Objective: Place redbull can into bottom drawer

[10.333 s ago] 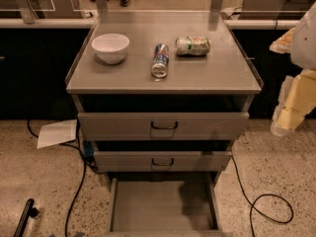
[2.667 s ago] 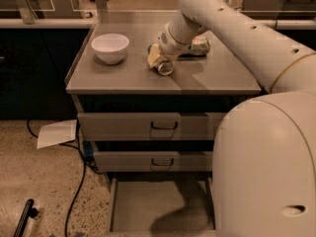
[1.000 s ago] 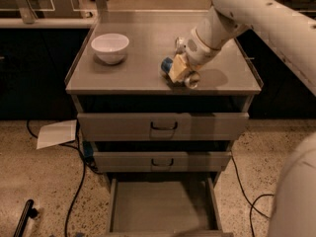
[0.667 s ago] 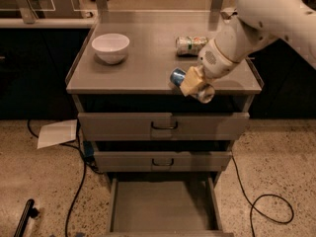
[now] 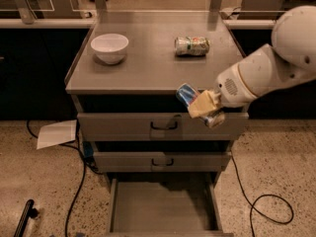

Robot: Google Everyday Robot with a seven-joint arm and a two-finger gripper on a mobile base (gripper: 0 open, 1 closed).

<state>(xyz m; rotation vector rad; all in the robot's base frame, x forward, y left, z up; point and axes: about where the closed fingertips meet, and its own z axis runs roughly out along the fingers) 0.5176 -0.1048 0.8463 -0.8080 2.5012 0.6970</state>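
Note:
My gripper (image 5: pixel 203 105) is shut on the redbull can (image 5: pixel 188 96), a slim blue and silver can held tilted in the air in front of the cabinet's top drawer, just past the cabinet top's front edge. The white arm reaches in from the right. The bottom drawer (image 5: pixel 163 209) is pulled out below, its flat grey inside showing, and lies well beneath the can.
A white bowl (image 5: pixel 109 47) and a green and white can (image 5: pixel 192 45) lying on its side rest on the cabinet top (image 5: pixel 148 68). Two upper drawers with black handles (image 5: pixel 163 126) are closed. Cables (image 5: pixel 261 206) and a paper sheet (image 5: pixel 56 134) lie on the floor.
The gripper took the redbull can off the cabinet top, carried it right and forward, and now holds it lower, in front of the top drawer.

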